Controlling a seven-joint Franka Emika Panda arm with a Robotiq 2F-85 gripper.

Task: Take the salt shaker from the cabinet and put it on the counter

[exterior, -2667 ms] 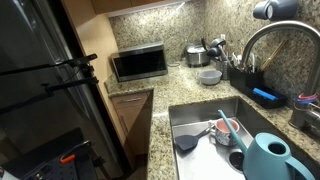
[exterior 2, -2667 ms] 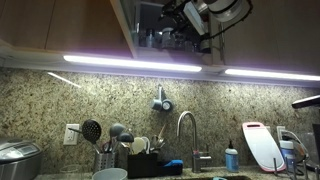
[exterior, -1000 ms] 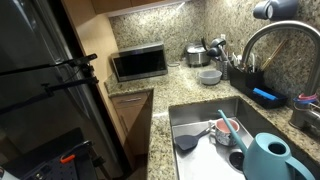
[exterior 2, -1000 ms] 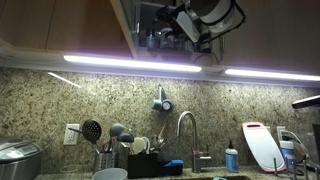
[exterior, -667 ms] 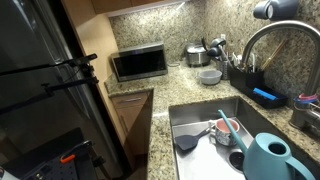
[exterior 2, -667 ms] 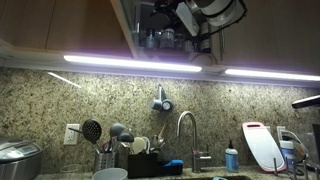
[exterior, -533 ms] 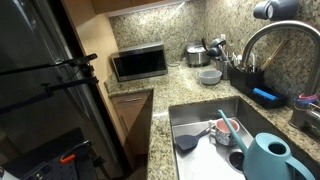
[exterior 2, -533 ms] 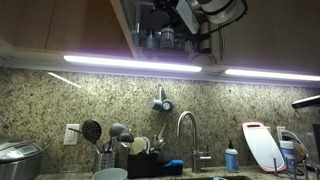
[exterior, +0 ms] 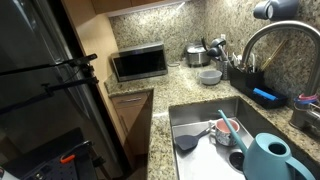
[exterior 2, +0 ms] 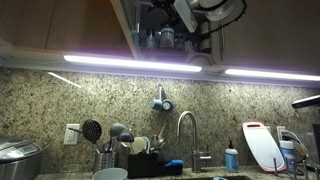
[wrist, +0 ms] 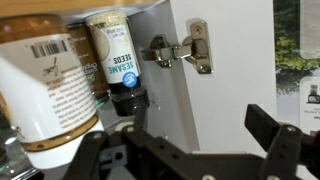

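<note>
Salt shaker: you cannot tell it apart among the containers in the cabinet (exterior 2: 150, 38). Nearest you, your gripper (wrist: 190, 150) stands wide open with nothing in it. Just beyond it sits a big jar (wrist: 40, 80) with a white barcode label. Next to that is a jar labelled sesame seeds (wrist: 112, 55), beside the door's metal hinge (wrist: 190, 50). Far below lies the counter (exterior: 185, 78), speckled beige-and-brown polished granite.
</note>
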